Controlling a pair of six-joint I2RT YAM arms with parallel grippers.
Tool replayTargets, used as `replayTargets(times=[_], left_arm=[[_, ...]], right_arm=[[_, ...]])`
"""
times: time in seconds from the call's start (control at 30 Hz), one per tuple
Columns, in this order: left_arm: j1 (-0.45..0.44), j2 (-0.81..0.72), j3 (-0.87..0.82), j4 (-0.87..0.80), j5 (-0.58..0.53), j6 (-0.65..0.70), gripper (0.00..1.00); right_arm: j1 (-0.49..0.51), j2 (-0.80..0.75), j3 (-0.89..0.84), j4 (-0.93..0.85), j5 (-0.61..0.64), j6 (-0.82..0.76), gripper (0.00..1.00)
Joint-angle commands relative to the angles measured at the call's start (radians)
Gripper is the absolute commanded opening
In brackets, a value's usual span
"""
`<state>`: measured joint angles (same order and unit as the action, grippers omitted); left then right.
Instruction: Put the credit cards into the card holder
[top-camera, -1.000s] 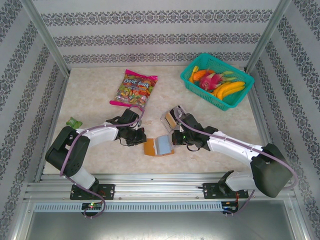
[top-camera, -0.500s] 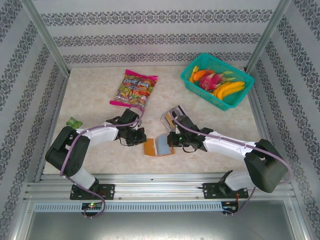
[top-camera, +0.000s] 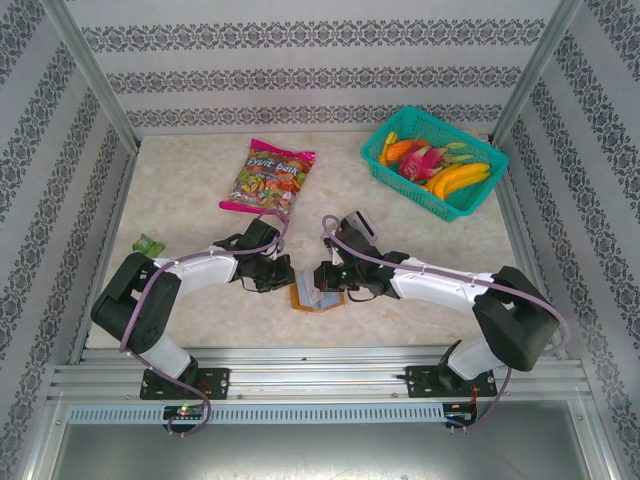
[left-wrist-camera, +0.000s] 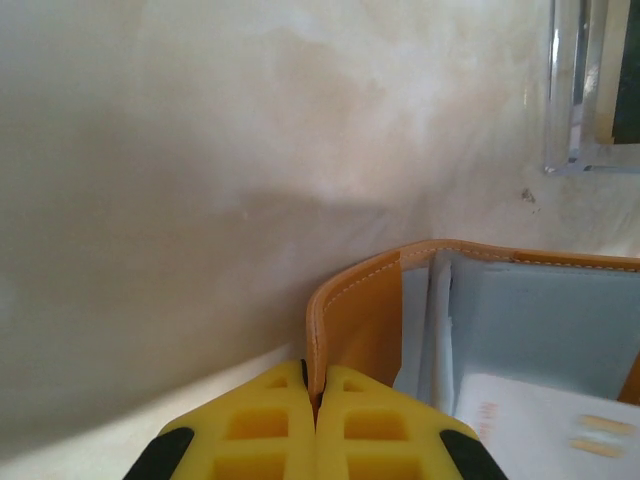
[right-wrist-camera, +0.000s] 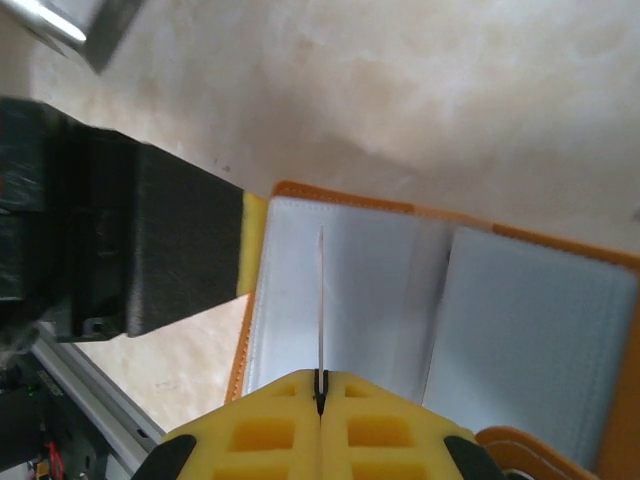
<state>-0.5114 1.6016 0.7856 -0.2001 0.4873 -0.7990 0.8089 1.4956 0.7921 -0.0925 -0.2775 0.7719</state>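
Note:
The orange-brown card holder (top-camera: 316, 298) lies open on the table between the two arms. My left gripper (left-wrist-camera: 316, 375) is shut on the holder's upright orange flap (left-wrist-camera: 362, 310), and its yellow finger (right-wrist-camera: 252, 245) shows at that left edge. My right gripper (right-wrist-camera: 321, 378) is shut on a thin credit card (right-wrist-camera: 321, 300), seen edge-on. The card stands over the pale pockets (right-wrist-camera: 520, 320) of the card holder. A pale card face (left-wrist-camera: 545, 425) shows low on the right over the holder's inside. From above, the right gripper (top-camera: 325, 280) sits right over the holder and the left gripper (top-camera: 282, 280) just beside it.
A colourful snack bag (top-camera: 268, 178) lies at the back left. A teal basket (top-camera: 468, 199) of fruit stands at the back right. A small green item (top-camera: 148, 243) sits at the left edge. A clear slotted tray (top-camera: 352, 224) is partly hidden behind the right arm.
The right gripper has moved left with its card, from beside the card holder to over its open inside. The left arm has not moved.

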Motion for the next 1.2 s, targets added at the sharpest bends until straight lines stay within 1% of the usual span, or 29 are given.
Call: replayTargets(times=[0.0, 0.07, 0.17, 0.3, 0.4, 0.53, 0.73, 0.83, 0.93, 1.0, 1.07, 1.13, 1.17], left_arm=[[-0.012, 0.006, -0.019, 0.023, -0.042, -0.025, 0.0], [-0.012, 0.003, -0.026, 0.011, -0.064, -0.019, 0.0], [-0.012, 0.008, -0.041, 0.004, -0.092, -0.007, 0.0], [-0.013, 0.024, -0.065, 0.048, -0.09, -0.008, 0.0], [-0.012, 0.036, -0.063, 0.062, -0.082, -0.008, 0.0], [-0.012, 0.042, -0.069, 0.057, -0.092, -0.006, 0.0], [-0.012, 0.05, -0.077, 0.064, -0.092, -0.012, 0.0], [-0.012, 0.049, -0.074, 0.057, -0.096, -0.012, 0.0], [-0.012, 0.046, -0.072, 0.057, -0.097, -0.016, 0.0], [-0.012, 0.044, -0.069, 0.053, -0.098, -0.019, 0.0], [-0.012, 0.039, -0.065, 0.037, -0.106, -0.023, 0.06], [-0.012, 0.026, -0.065, 0.023, -0.111, -0.023, 0.07], [-0.013, 0.014, -0.066, 0.008, -0.124, -0.028, 0.1]], right_arm=[[0.008, 0.002, 0.002, 0.025, 0.027, 0.029, 0.0], [-0.004, -0.023, -0.029, 0.045, 0.048, 0.041, 0.0], [-0.037, -0.054, -0.087, 0.116, 0.009, 0.065, 0.0], [-0.067, -0.071, -0.139, 0.166, -0.018, 0.08, 0.0], [-0.074, -0.068, -0.164, 0.182, -0.013, 0.079, 0.0], [-0.077, -0.048, -0.2, 0.249, -0.011, 0.094, 0.0], [-0.073, -0.014, -0.242, 0.405, -0.048, 0.138, 0.0], [-0.058, 0.002, -0.238, 0.416, -0.049, 0.148, 0.0], [-0.043, 0.037, -0.21, 0.353, -0.031, 0.132, 0.0], [-0.036, 0.065, -0.226, 0.384, -0.007, 0.147, 0.0], [-0.034, 0.095, -0.237, 0.402, 0.009, 0.164, 0.0], [-0.027, 0.116, -0.25, 0.414, 0.032, 0.177, 0.0], [-0.025, 0.124, -0.255, 0.417, 0.041, 0.182, 0.0]])
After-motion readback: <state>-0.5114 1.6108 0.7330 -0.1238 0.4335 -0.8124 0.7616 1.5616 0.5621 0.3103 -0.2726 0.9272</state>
